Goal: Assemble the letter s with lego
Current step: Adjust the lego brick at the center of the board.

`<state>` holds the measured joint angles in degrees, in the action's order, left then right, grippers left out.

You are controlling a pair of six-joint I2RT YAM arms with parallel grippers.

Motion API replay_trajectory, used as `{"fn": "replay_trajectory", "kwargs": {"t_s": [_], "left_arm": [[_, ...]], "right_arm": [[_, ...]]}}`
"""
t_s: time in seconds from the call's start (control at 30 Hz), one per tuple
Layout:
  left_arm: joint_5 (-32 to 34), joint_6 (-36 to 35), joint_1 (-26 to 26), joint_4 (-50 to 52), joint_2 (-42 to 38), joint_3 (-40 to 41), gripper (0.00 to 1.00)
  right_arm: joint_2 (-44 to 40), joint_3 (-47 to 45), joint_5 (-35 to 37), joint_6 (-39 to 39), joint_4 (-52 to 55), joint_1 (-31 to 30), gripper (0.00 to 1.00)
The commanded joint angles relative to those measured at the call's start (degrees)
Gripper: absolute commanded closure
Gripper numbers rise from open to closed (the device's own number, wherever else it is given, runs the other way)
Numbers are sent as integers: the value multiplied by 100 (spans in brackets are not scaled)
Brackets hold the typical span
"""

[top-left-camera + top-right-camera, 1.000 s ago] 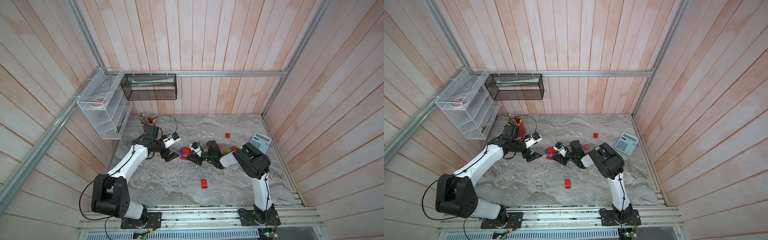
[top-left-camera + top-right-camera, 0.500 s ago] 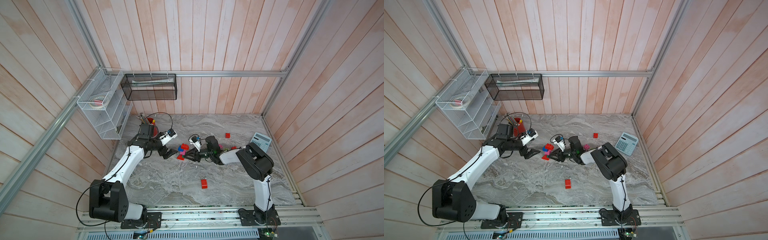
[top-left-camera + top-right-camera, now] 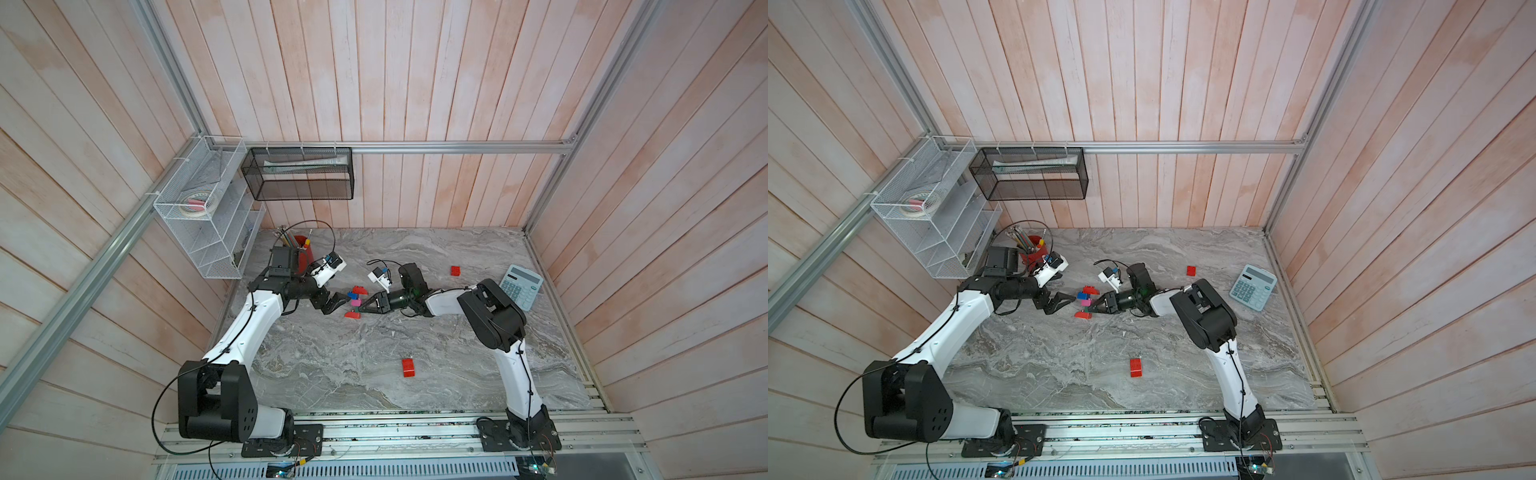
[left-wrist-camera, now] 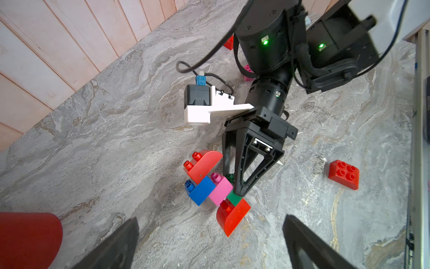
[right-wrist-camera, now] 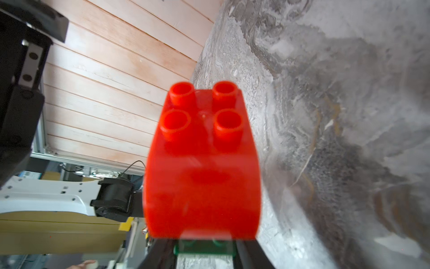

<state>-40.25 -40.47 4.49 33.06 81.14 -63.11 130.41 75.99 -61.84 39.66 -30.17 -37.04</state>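
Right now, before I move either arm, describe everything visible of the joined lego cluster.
The lego cluster is a glossy plastic chain of five visible studded bricks: a red rounded brick, a blue brick, a pink brick, a dark green brick and a second red rounded brick. It sits between the arms; whether it is lifted is unclear. The right end effector is shut on the dark green brick; the open left end effector stands clear.

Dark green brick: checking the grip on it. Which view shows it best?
Left wrist view: the dark green brick is sharp, between the pink brick and a curved red brick, pinched by the right gripper. The right wrist view shows only a blurred edge between the fingers; in both top views it is too small to see.
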Motion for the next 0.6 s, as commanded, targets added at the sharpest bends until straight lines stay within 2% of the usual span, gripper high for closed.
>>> {"fn": "replay_trajectory", "kwargs": {"t_s": [0.0, 0.23, 0.33, 0.57], "left_arm": [[-159, 91, -56, 8, -99, -103, 0], [-168, 100, -89, -49, -109, 19, 0], [-159, 107, -98, -76, -97, 57, 0], [-155, 109, -115, -98, -49, 67, 0]], "right_arm": [[327, 395, -388, 714, -44, 21, 66], [810, 1129, -702, 1168, 337, 46, 67], [930, 1410, -681, 1053, 675, 56, 67], [1282, 1785, -680, 1555, 660, 54, 67]]}}
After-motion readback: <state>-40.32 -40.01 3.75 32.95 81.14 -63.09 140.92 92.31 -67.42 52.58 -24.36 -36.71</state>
